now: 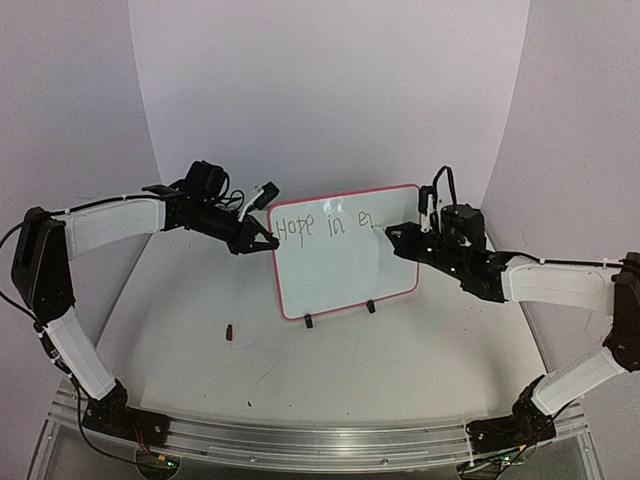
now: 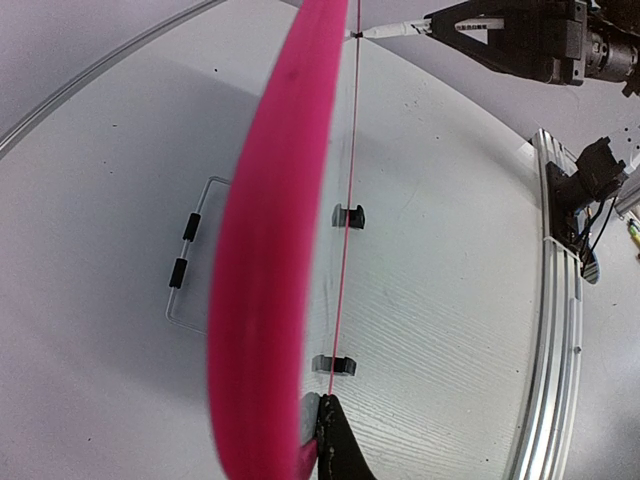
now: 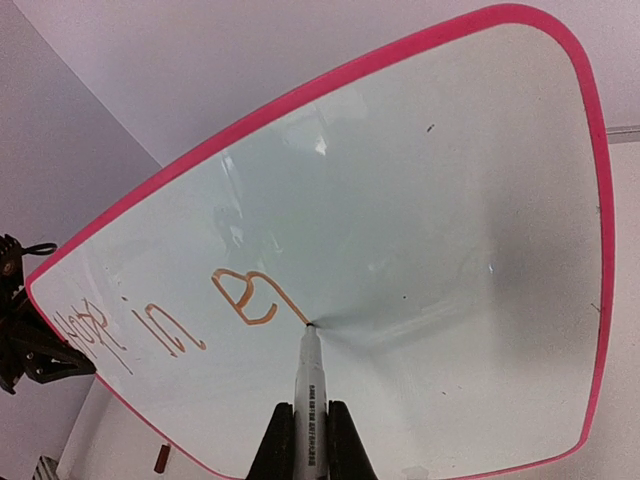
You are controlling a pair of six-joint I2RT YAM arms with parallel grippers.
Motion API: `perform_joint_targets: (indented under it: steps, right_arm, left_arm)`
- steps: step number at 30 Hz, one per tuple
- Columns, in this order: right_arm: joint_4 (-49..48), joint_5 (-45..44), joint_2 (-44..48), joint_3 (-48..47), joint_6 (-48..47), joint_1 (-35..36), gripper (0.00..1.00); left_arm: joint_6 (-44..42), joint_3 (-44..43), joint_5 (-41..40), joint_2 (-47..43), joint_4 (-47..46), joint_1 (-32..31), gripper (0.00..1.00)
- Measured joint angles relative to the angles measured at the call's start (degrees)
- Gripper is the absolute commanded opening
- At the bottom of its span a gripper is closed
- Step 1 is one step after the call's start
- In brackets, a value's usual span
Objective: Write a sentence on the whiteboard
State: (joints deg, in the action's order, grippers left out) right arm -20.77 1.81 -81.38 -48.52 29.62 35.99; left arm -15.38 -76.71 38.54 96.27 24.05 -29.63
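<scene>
Dark handwritten sentence point(image 1: 325, 226) incomplete. Right gripper point(image 3: 310, 415) jaws clamp slim white marker point(image 3: 308, 375) against pink-rimmed white whiteboard point(image 1: 345, 270); left gripper point(image 1: 266, 240) jaws pinch its edge. Next: light rightward strokes.

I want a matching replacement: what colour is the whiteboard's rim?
Bright pink-red. The rim of the whiteboard shows best in the right wrist view.

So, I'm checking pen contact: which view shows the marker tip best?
Right wrist: the marker tip meets the whiteboard close up. Top external shows it tiny; left wrist shows it far off, against the edge-on board.
</scene>
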Motion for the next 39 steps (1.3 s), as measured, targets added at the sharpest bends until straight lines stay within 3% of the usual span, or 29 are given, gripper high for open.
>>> perform_joint_targets:
  steps: [39]
  right_arm:
    - [2.7,-2.5,1.5,-4.6,-2.2,0.0,0.00]
  left_arm:
    - [0.1,0.0,-0.2,0.0,0.1,-0.1,0.00]
